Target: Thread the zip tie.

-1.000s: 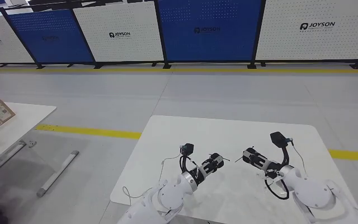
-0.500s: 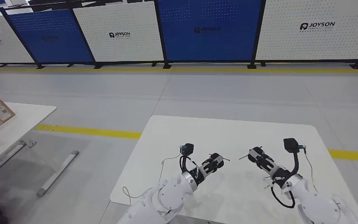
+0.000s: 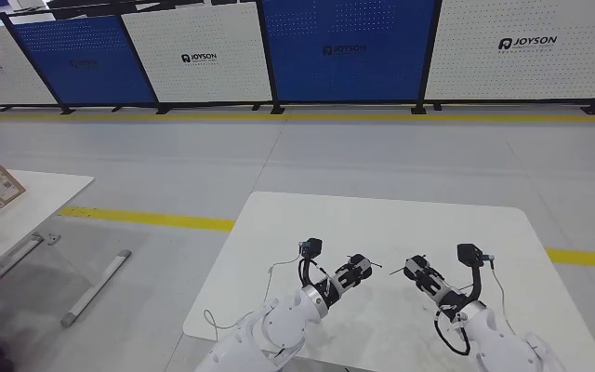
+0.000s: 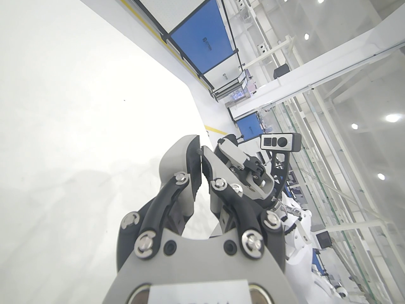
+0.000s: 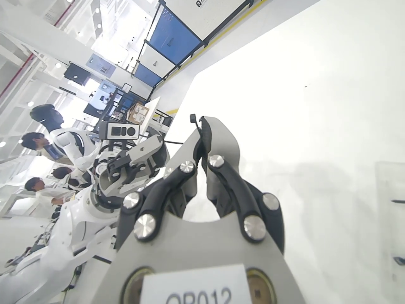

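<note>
Both grippers hang close together over the white table [image 3: 372, 219], tips facing each other with a small gap. My right gripper [image 3: 409, 270] [image 5: 200, 128] is shut on a black zip tie; its square head [image 5: 193, 118] sticks out past the fingertips. My left gripper [image 3: 364, 265] [image 4: 200, 152] is shut too, with a tiny black bit showing at its tips. In the right wrist view a thin black strip [image 5: 174, 142] juts from the left gripper [image 5: 156, 143] toward the right one. I cannot tell how the strip runs between them. The right gripper [image 4: 226, 151] sits just beyond the left fingertips.
The table's rounded far corners and edges are in view, with bare white surface beyond both grippers. A clear flat tray [image 5: 390, 210] with small dark pieces lies on the table beside the right arm. Another white table [image 3: 33, 200] stands far left across the floor.
The right arm swung outward, then came back toward the left gripper and a little nearer the table's front. The left arm has stayed put.
</note>
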Controlling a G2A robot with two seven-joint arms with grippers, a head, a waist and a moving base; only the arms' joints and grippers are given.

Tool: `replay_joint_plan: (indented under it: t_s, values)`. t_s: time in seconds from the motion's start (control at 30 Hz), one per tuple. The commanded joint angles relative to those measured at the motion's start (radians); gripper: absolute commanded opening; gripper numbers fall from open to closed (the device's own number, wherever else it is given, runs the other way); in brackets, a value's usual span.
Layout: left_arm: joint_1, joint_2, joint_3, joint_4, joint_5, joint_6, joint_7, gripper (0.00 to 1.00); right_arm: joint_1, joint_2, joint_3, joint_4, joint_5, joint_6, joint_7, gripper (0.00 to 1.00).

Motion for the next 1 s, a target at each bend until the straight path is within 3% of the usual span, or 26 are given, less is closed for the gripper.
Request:
replay_joint_plan:
  t_s: [0.0, 0.1, 0.23, 0.4, 0.53, 0.97]
  values:
    - [0.0, 0.0, 0.0, 0.0, 0.0, 0.0, 0.0, 0.0, 0.0, 0.0, 0.0, 0.0, 0.0, 0.0, 0.0, 0.0]
    - [0.0, 0.0, 0.0, 0.0, 0.0, 0.0, 0.0, 0.0, -0.003, -0.001, 0.002, 0.001, 0.008, -0.007, -0.01, 0.0]
    - [0.002, 0.004, -0.018, 0.0, -0.034, -0.047, -0.054, 0.0, -0.042, -0.006, 0.04, 0.035, 0.079, -0.118, -0.09, 0.0]
    - [0.009, 0.014, -0.049, -0.003, -0.05, -0.09, -0.138, 0.0, -0.087, -0.011, 0.064, 0.08, 0.096, -0.195, -0.155, 0.0]
    - [0.011, 0.013, -0.039, -0.008, 0.0, -0.063, -0.118, 0.0, -0.093, -0.017, 0.06, 0.1, 0.099, -0.201, -0.169, 0.0]
    - [0.011, 0.013, -0.039, -0.008, 0.0, -0.063, -0.118, 0.0, -0.095, -0.025, 0.049, 0.088, 0.108, -0.202, -0.204, 0.0]
